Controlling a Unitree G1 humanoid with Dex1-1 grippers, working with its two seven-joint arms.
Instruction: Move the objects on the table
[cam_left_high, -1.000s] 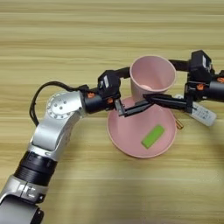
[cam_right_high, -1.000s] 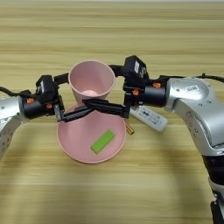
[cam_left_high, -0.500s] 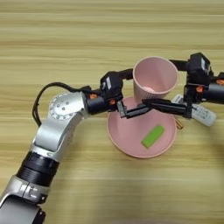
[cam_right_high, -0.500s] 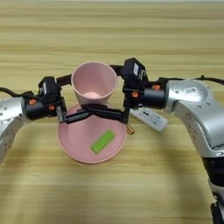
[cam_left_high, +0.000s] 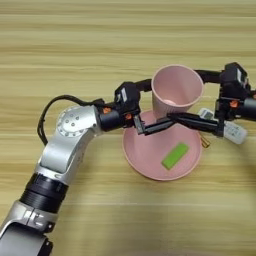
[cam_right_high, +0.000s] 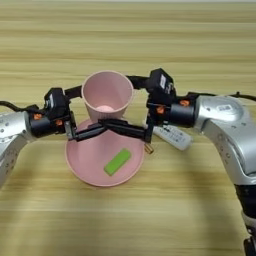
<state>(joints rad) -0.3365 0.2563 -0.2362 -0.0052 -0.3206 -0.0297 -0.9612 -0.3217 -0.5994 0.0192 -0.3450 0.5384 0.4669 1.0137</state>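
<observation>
The pale pink cup (cam_left_high: 177, 90) stands upright over the back part of the wide pink plate (cam_left_high: 145, 162). My left gripper (cam_left_high: 160, 102) comes in from the left and is shut on the cup, one finger behind its rim and one across its base. From the right, my right gripper (cam_right_high: 117, 100) is open around the same cup, and the two lower fingers meet in front of it. A flat green bar (cam_left_high: 175, 155) lies in the plate. The white remote (cam_right_high: 172, 136) lies under the right wrist, with the brass stick (cam_right_high: 148, 148) by the plate's right rim.
The light wood table (cam_left_high: 100, 40) spreads on all sides of the plate. A black cable (cam_left_high: 47, 112) loops off my left forearm.
The cup and both grippers have hardly moved over the plate. The green bar, remote and stick lie as before.
</observation>
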